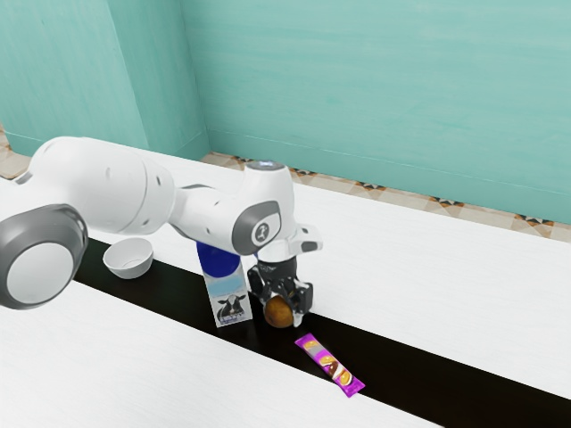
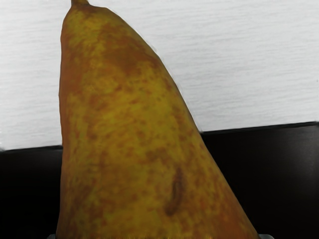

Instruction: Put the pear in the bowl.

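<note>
At the exterior view's left, the white and grey arm (image 1: pixel 98 183) enters and reaches across the white tabletop (image 1: pixel 107 357), with the teal wall (image 1: pixel 375 89) and patterned floor tiles (image 1: pixel 451 202) beyond. A dark strip (image 1: pixel 464 383) runs slantwise along the tabletop, from the exterior view's left down toward its right. The white bowl (image 1: pixel 128 259) stands upright on this strip, its hollow facing up, near the arm and well apart from the pear. Next, toward the exterior view's right, comes an upright carton (image 1: pixel 228 294), with blue above and a black-and-white cow pictured near its foot; its top is partly hidden by the arm. Just beside the carton, the black jaws point down and grasp the brown and yellow pear (image 1: pixel 279 312), one finger on each side of it. The pear is at the dark strip, outside the bowl; whether it touches the surface below, I cannot tell. In the wrist view it looms large, its stem pointing away from the jaws, with a sliver of fingertip against each flank and the white tabletop and dark strip behind it. Farthest right in the exterior view, near the pear, a purple-wrapped bar (image 1: pixel 330 365) lies flat and aslant on the strip.
</note>
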Motion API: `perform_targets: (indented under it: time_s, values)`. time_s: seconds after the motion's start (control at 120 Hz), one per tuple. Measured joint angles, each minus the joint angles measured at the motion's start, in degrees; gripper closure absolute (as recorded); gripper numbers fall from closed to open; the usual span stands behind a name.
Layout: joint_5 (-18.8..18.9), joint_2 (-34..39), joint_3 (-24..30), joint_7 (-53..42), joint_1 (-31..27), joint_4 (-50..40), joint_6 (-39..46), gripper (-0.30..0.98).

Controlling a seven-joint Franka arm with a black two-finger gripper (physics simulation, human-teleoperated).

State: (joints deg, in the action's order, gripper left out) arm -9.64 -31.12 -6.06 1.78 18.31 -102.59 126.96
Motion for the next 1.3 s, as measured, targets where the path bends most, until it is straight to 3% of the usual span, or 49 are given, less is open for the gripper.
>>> perform_targets:
  time_s: [0.275,0.483,0.675,0.867,1.3]
  values:
    - [0.8,9.0,0.0,2.1,0.6,-0.4,-0.4,0.34]
    - [5.4,20.3,0.0,3.3,0.1,-0.3,-1.9,0.37]
    - [10.1,26.7,0.0,4.0,-9.9,-0.3,-4.1,0.36]
    - [11.5,22.7,0.0,4.4,-21.3,-0.7,-6.1,0.35]
    - [11.8,8.5,-2.3,3.4,-30.7,1.5,-7.2,0.36]
